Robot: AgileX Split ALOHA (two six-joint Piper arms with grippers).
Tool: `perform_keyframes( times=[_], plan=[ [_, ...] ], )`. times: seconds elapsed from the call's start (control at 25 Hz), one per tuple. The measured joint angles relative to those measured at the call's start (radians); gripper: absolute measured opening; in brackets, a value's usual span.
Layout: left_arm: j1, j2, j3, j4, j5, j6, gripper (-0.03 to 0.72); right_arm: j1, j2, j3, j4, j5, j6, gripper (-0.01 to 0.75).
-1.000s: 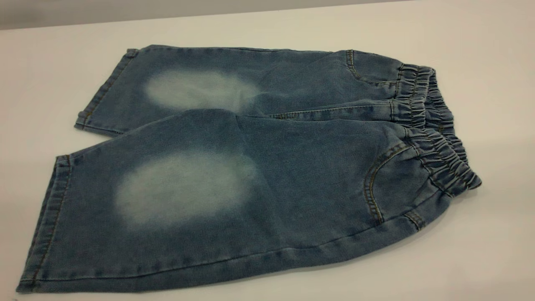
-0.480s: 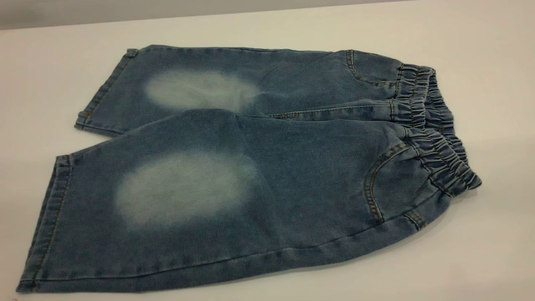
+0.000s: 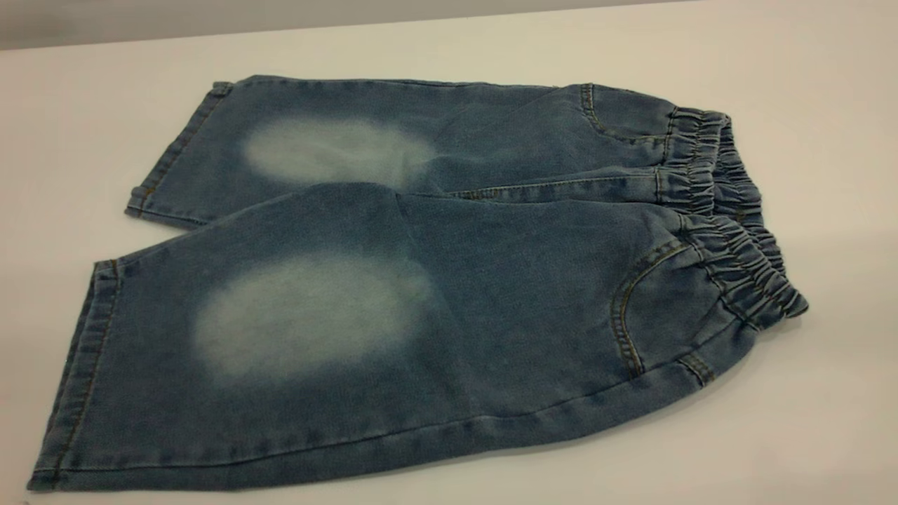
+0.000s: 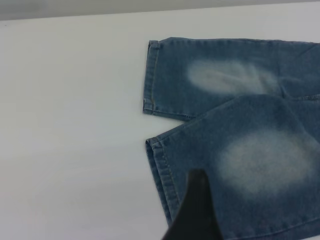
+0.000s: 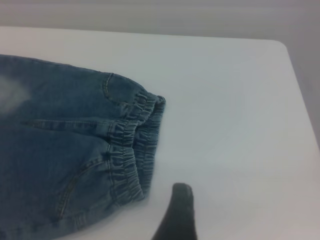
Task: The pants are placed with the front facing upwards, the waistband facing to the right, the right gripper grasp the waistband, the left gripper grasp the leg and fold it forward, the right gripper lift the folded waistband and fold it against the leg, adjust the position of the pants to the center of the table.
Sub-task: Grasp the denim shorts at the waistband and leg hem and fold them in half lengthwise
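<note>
White matte table (image 3: pixel 807 105) underneath, grey wall strip behind its far edge. Left gripper (image 4: pixel 196 210) above the near leg hem (image 4: pixel 161 172): only one dark finger in sight, spread of jaws impossible to tell, nothing held. Right gripper (image 5: pixel 176 212) over bare table just beside the waistband (image 5: pixel 131 150): again one dark fingertip only, opening impossible to tell, nothing grasped. Pants (image 3: pixel 421 280) spread flat, front up, unfolded, legs toward the left, gathered waistband toward the right, near leg overlapping the far one at the crotch. Pale oval knee patches (image 3: pixel 309 315) on both legs, orange-tan stitching along the pocket curves (image 3: pixel 628 315).
</note>
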Motion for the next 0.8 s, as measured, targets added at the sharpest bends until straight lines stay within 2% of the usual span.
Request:
perform_keyframes(
  times=[0.24, 0.4, 0.8],
  plan=[
    [0.0, 0.052, -0.006, 0.079, -0.004, -0.12, 0.54, 0.0, 0.017, -0.014, -0.01, -0.013, 0.052, 0.584],
    [0.0, 0.146, -0.031, 0.136, -0.029, -0.174, 0.54, 0.0, 0.108, -0.049, -0.009, -0.077, 0.053, 0.584],
    [0.0, 0.463, -0.112, 0.09, -0.201, -0.176, 0.54, 0.0, 0.457, -0.121, 0.089, -0.238, 0.083, 0.584]
  ],
)
